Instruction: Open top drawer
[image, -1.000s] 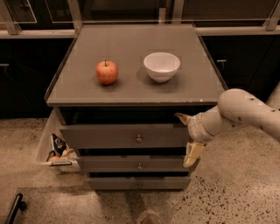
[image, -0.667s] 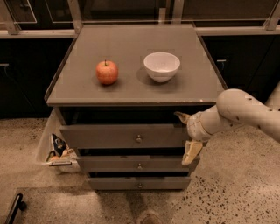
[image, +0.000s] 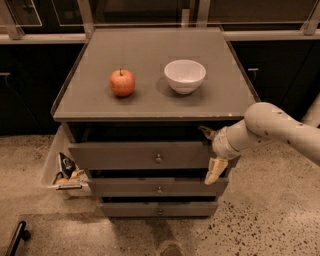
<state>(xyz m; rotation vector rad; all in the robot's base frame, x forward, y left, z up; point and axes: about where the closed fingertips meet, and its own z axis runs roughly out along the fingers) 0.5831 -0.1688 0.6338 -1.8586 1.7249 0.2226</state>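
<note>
While the top drawer sits slightly pulled out, long axis left-right, front facing the camera, the gripper straddles its right end, fingers spread apart.

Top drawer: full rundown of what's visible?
The top drawer is grey and wood-like, with the widest front of three and a small brass knob at centre. It sits level and looks pulled out slightly, with a dark gap under the cabinet top. The gripper is at its right end, apparently touching it.
</note>
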